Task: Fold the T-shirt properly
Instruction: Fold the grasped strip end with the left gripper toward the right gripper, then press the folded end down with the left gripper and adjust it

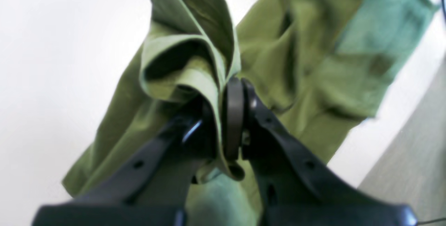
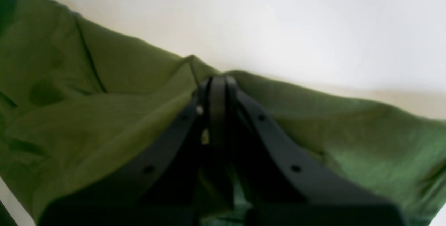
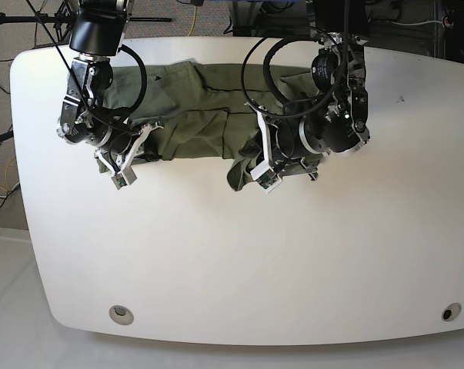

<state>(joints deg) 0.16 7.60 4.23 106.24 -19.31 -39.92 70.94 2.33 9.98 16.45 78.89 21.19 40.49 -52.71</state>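
Observation:
The olive-green T-shirt [image 3: 201, 115] lies bunched across the far part of the white table [image 3: 255, 261]. My left gripper [image 1: 234, 90] is shut on a raised, folded hem of the T-shirt [image 1: 313, 62]; in the base view this gripper [image 3: 247, 160] is at the cloth's front edge, right of centre. My right gripper [image 2: 217, 83] is shut on the edge of the T-shirt [image 2: 87, 97], which stretches taut to both sides. In the base view the right gripper [image 3: 149, 143] is at the cloth's left front edge.
The table edge and grey floor [image 1: 418, 149] show to the right in the left wrist view. Cables and stands crowd the far side behind the table [image 3: 216, 15]. Two round holes [image 3: 121, 313] [image 3: 447, 312] sit near the table's front edge.

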